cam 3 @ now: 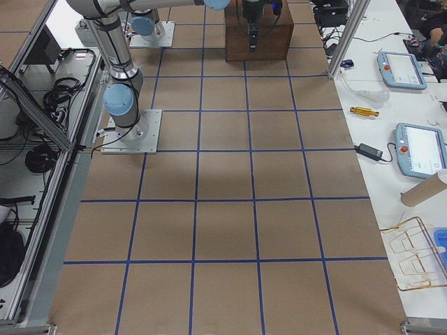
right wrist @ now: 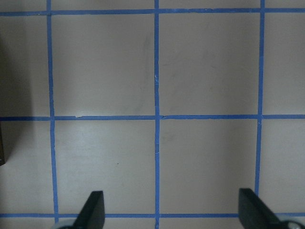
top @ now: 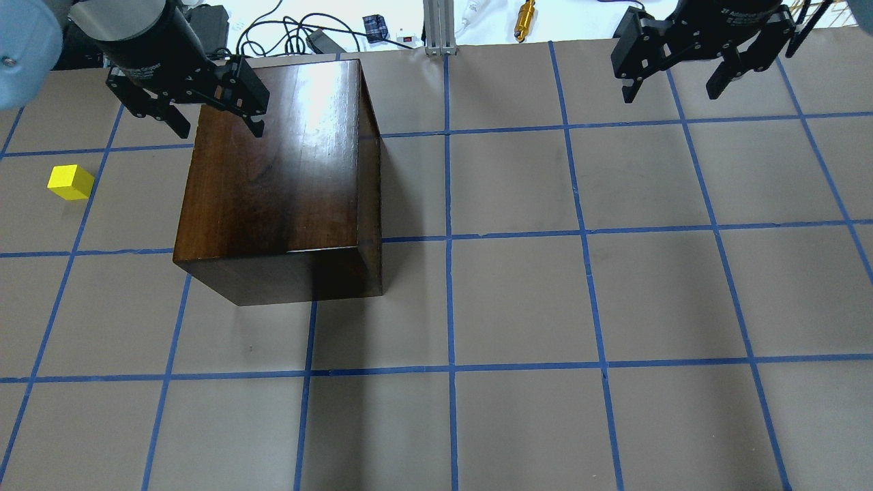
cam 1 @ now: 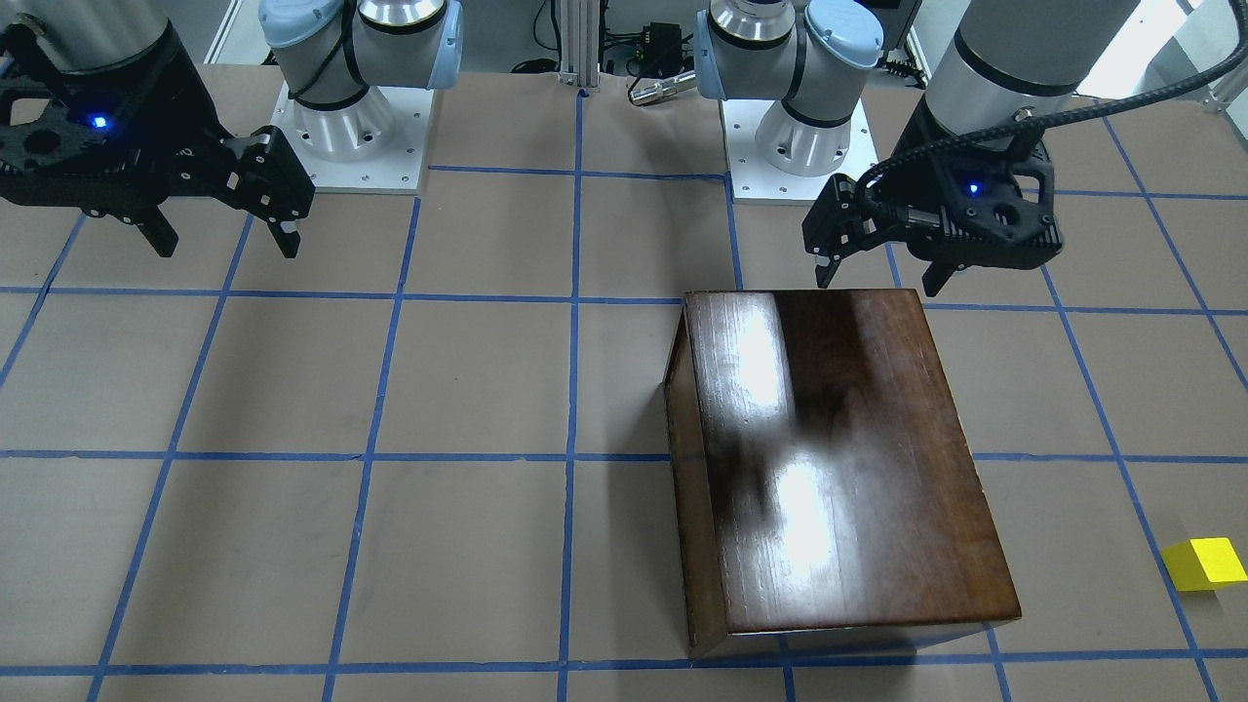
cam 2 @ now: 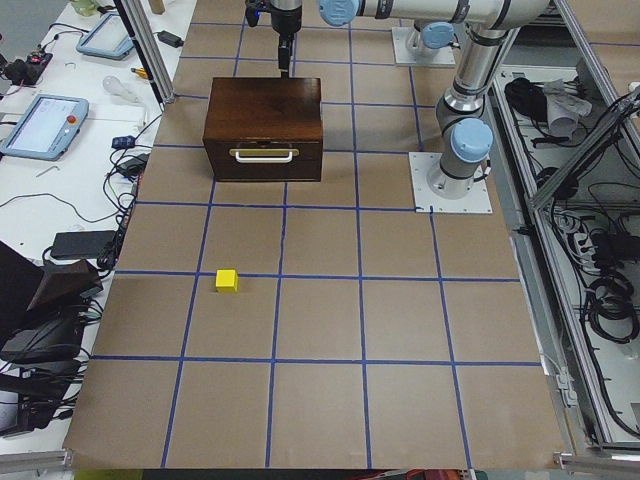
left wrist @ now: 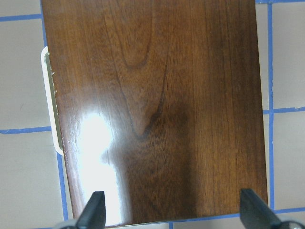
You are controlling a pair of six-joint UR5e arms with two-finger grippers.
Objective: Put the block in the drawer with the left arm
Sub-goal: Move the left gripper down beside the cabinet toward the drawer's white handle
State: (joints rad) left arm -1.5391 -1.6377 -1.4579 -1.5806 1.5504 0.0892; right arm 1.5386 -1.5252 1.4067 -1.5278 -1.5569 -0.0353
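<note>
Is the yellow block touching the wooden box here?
Apart. The overhead view shows the block lying well off to one side of the box, with a wide stretch of bare table between them.

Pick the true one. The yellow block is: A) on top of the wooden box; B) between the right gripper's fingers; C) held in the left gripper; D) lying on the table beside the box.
D: the block lies on the table, apart from the box, while the left gripper hangs open and empty over the box's top.
</note>
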